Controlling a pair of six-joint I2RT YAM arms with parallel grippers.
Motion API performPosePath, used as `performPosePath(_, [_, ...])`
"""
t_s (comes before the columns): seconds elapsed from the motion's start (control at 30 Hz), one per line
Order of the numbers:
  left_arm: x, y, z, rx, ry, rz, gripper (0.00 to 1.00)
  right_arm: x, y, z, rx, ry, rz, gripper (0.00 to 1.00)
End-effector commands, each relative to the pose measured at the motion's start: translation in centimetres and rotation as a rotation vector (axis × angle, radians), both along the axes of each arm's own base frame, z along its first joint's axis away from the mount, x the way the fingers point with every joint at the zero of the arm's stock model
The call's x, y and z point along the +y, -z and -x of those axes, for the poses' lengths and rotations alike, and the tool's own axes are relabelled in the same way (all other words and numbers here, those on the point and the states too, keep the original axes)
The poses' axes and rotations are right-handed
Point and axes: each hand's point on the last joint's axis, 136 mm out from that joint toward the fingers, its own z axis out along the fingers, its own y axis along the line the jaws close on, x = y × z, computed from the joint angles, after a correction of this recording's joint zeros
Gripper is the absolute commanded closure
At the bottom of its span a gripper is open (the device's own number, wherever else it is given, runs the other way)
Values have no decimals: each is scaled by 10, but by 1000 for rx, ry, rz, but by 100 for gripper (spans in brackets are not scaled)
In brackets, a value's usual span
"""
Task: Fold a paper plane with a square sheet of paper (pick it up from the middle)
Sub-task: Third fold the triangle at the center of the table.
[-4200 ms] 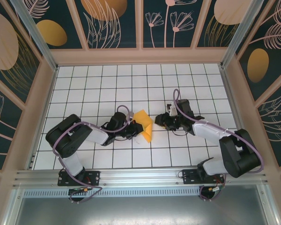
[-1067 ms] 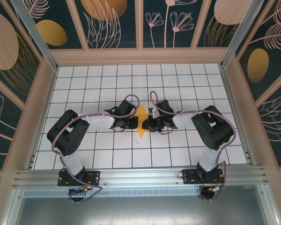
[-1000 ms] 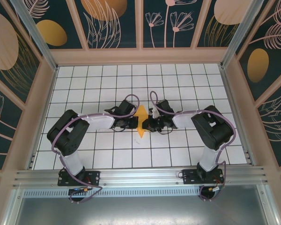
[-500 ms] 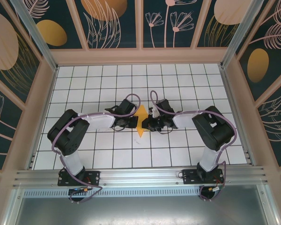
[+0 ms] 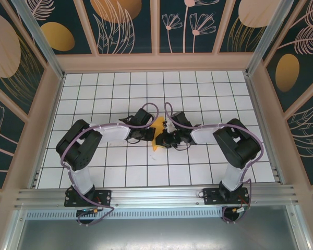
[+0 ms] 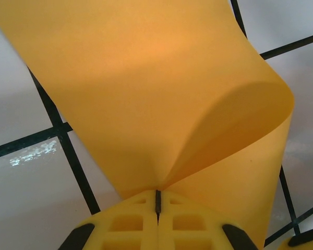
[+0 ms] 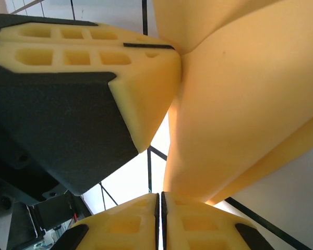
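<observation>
The orange-yellow square sheet of paper (image 5: 156, 142) hangs just above the middle of the grid table, bent into a loop between my two grippers. My left gripper (image 5: 150, 134) is shut on it. In the left wrist view the paper (image 6: 146, 78) narrows into the closed seam of the left gripper (image 6: 157, 194) and curls over to the right. My right gripper (image 5: 164, 138) faces it from the right. Seen from the right wrist, the right gripper (image 7: 160, 197) is slightly open, and the paper (image 7: 240, 104) rests against the tip of one finger, not in the gap. A left finger (image 7: 120, 67) is close by.
The white grid table (image 5: 109, 99) is fenced by a wooden frame (image 5: 156, 62) with painted panels behind. A metal rail (image 5: 156, 195) runs along the near edge by the arm bases. Both arms reach inward and meet at the centre.
Both grippers have drawn closer together over the last second, and the paper between them looks narrower and more bunched. Four seconds ago the right gripper stood apart from a wider sheet.
</observation>
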Motion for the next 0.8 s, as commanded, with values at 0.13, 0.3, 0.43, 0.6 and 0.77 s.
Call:
performPosePath(0.13, [10,10,-1,6,-2,-61,100,2,7,3,17,0,0,86])
performPosePath(0.3, [8,16,5,33,3,-43,100,-3,18,6,35,4,26,86])
performPosePath(0.43, [9,17,6,35,-7,-39,100,-5,25,7,46,13,39,86])
performPosePath(0.6, [16,28,13,57,-11,-61,100,-5,25,7,47,17,42,86])
performPosePath(0.77, [16,27,11,48,-14,-69,100,1,-5,2,1,16,-17,86])
